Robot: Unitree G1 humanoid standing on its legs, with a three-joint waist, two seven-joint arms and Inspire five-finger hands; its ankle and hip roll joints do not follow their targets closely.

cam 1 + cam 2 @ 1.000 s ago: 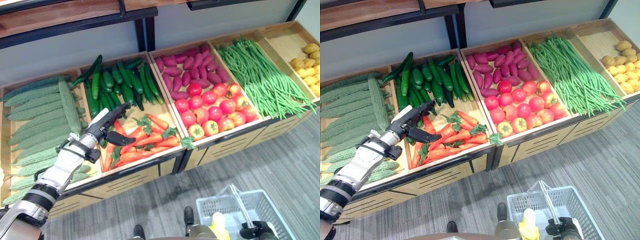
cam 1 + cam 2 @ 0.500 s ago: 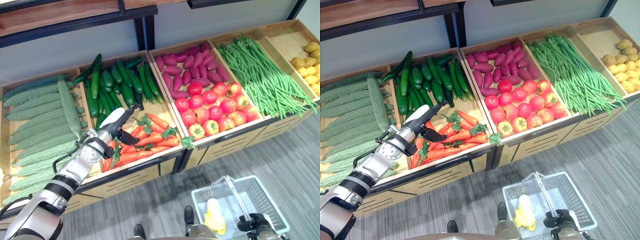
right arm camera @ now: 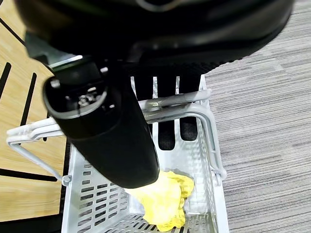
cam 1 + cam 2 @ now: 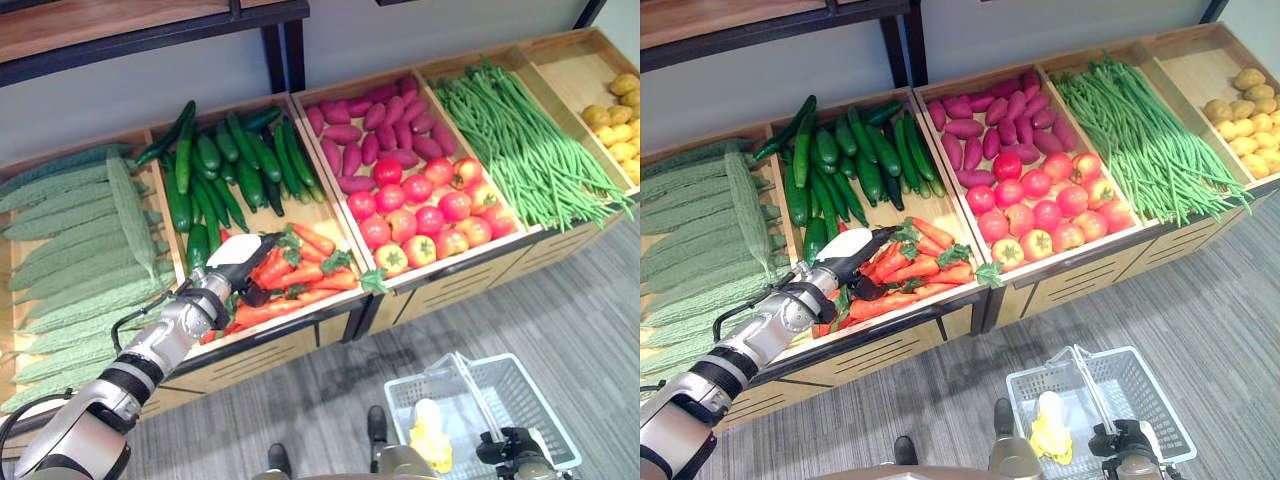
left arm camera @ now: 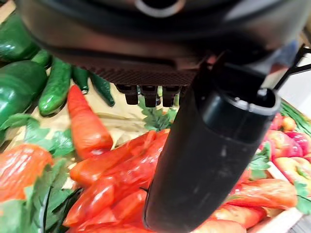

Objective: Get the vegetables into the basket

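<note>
Orange carrots (image 4: 300,275) with green tops lie in the front half of a wooden bin. My left hand (image 4: 243,264) reaches in from the lower left and hovers low over them. Its fingers (image 5: 150,94) are straight and its thumb (image 5: 209,160) points down among the carrots (image 5: 116,174), gripping nothing. Over the floor at the lower right is a pale grey plastic basket (image 4: 545,395) with a yellow item (image 3: 165,199) inside. My right hand (image 4: 512,446) is shut on the basket's handle (image 3: 170,103).
The sloped stand also holds bitter gourds (image 4: 80,230), cucumbers (image 4: 230,165), purple sweet potatoes (image 4: 365,135), tomatoes (image 4: 430,210), green beans (image 4: 520,140) and yellow potatoes (image 4: 622,120). A dark shelf frame (image 4: 270,45) runs above the bins. Grey floor (image 4: 560,300) lies in front.
My left hand has moved almost straight down toward the carrot pile. The basket in my right hand has barely moved.
</note>
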